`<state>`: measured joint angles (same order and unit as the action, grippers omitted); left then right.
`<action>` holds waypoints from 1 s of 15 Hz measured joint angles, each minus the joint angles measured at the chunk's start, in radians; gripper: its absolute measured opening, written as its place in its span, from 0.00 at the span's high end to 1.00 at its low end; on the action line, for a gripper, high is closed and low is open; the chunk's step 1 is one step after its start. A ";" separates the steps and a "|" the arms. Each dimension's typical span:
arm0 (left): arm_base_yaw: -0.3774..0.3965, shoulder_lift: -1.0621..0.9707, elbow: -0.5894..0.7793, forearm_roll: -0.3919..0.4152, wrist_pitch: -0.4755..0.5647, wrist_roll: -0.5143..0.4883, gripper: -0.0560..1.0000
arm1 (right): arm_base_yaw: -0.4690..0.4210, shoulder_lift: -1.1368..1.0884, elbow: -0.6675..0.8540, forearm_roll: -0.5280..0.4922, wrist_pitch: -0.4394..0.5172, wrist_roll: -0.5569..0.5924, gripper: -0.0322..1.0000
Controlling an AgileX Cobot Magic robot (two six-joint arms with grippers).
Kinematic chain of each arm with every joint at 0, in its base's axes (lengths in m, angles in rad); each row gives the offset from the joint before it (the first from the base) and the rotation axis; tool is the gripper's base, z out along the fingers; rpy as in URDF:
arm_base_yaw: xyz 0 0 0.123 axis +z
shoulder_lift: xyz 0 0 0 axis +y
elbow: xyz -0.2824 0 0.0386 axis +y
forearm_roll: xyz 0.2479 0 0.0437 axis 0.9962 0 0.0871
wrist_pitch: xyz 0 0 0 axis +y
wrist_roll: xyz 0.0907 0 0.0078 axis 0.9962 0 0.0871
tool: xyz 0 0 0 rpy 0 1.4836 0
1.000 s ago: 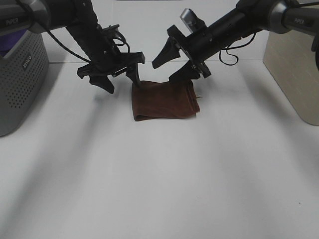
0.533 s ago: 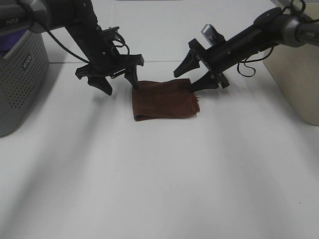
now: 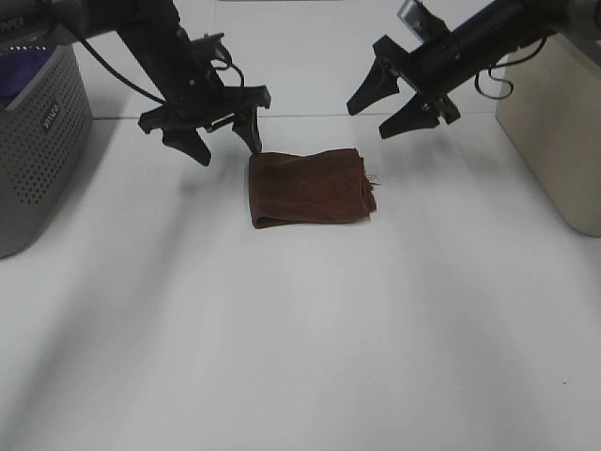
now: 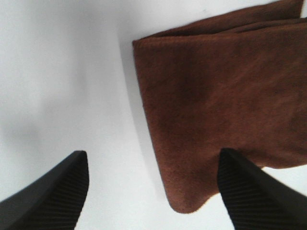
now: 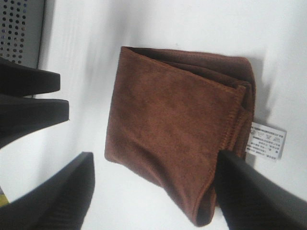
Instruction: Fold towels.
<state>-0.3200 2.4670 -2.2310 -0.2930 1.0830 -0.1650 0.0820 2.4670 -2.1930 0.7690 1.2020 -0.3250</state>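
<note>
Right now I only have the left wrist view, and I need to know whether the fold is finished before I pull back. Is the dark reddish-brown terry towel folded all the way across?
Observer: Yes. The dark reddish-brown terry towel lies as a compact folded rectangle on the white table.
Operator: Is the other arm holding it?
Observer: No. The right pincer is open and raised clear of the towel.
Operator: Where's the tag?
Observer: The small white tag sticks out from the towel's layered edge, on the right arm's side.
Operator: And my pincer?
Observer: The left pincer is open, above the towel's far left corner.
</note>
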 joint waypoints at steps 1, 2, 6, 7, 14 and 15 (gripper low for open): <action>0.000 -0.036 -0.021 0.002 0.022 0.015 0.29 | 0.030 -0.054 0.000 -0.075 0.001 0.027 0.30; 0.000 -0.081 -0.043 0.018 0.051 0.028 0.29 | 0.064 -0.106 0.000 -0.170 0.002 0.062 0.30; 0.000 -0.290 -0.071 0.205 0.125 0.041 0.29 | 0.168 -0.293 -0.001 -0.556 0.013 0.239 0.30; 0.000 -0.356 -0.071 0.258 0.127 0.041 0.29 | 0.170 -0.341 -0.001 -0.595 0.013 0.264 0.30; 0.000 -0.947 0.300 0.429 0.128 0.041 0.29 | 0.170 -0.853 0.504 -0.673 0.015 0.276 0.30; 0.000 -1.087 0.512 0.432 0.128 0.041 0.29 | 0.170 -0.957 0.665 -0.677 0.015 0.276 0.30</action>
<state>-0.3200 1.3800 -1.7190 0.1390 1.2110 -0.1240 0.2520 1.5100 -1.5280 0.0920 1.2170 -0.0490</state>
